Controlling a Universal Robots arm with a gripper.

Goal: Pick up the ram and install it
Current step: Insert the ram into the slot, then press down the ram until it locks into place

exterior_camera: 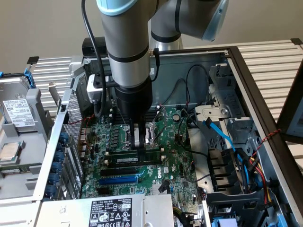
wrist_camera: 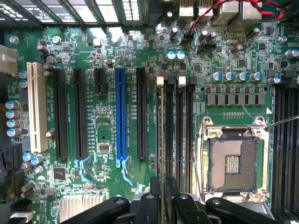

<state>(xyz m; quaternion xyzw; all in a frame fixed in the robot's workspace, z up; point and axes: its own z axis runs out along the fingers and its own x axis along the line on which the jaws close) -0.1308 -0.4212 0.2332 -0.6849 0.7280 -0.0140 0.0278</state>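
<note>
With fingers pinched nearly shut, grips the ram by its top edge. Holds it upright, on edge, along the black slots beside the CPU socket.

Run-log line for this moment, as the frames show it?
step: install | gripper: shut on the ram | ram: on edge, lined up at the memory slots | fully seated: cannot tell
</note>
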